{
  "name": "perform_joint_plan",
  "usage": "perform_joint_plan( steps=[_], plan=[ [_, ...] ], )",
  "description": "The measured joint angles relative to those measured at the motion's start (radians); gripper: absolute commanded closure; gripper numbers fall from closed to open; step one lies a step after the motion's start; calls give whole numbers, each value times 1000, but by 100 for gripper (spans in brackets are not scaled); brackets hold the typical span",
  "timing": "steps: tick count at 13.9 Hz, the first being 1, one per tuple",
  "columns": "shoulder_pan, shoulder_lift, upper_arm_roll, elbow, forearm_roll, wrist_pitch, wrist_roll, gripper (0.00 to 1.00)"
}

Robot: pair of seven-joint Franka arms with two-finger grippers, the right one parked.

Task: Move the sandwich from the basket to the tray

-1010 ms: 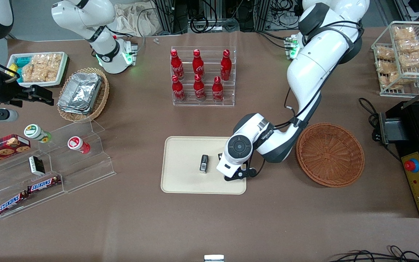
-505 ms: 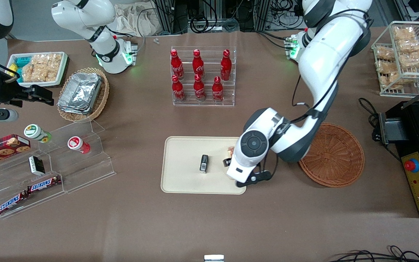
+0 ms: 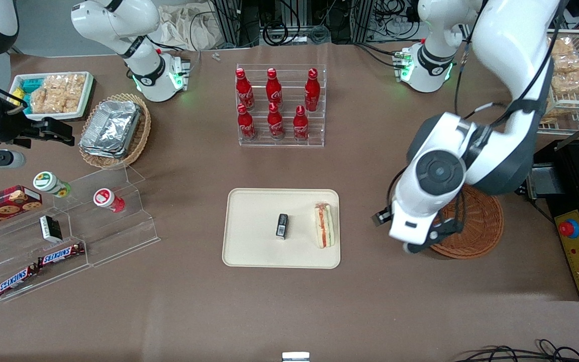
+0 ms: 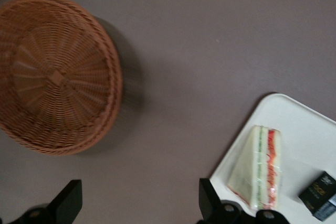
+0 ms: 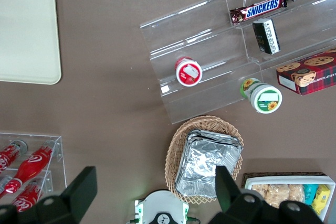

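Front view: sandwich (image 3: 324,225) lies along the tray (image 3: 254,251) edge nearest the basket (image 3: 478,226); open, empty gripper (image 4: 139,205) hovers above bare table between them.

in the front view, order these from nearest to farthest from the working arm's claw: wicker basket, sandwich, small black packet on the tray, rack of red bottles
1. The round reddish-brown wicker basket, right beside the left arm's open claw.
2. The triangular white-bread sandwich, at the cream tray's edge nearest the claw.
3. The small black packet, mid-tray.
4. The clear rack of red bottles, farther from the camera.
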Motion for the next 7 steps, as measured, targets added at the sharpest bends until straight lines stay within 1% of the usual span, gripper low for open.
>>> perform_joint_plan(
  steps=[3, 5, 7],
  plan=[
    [72, -183, -2, -178, -59, 9, 107, 0],
    [132, -273, -1, -242, -91, 3, 228, 0],
    [200, -336, 1, -273, -106, -35, 382, 0]
  ],
)
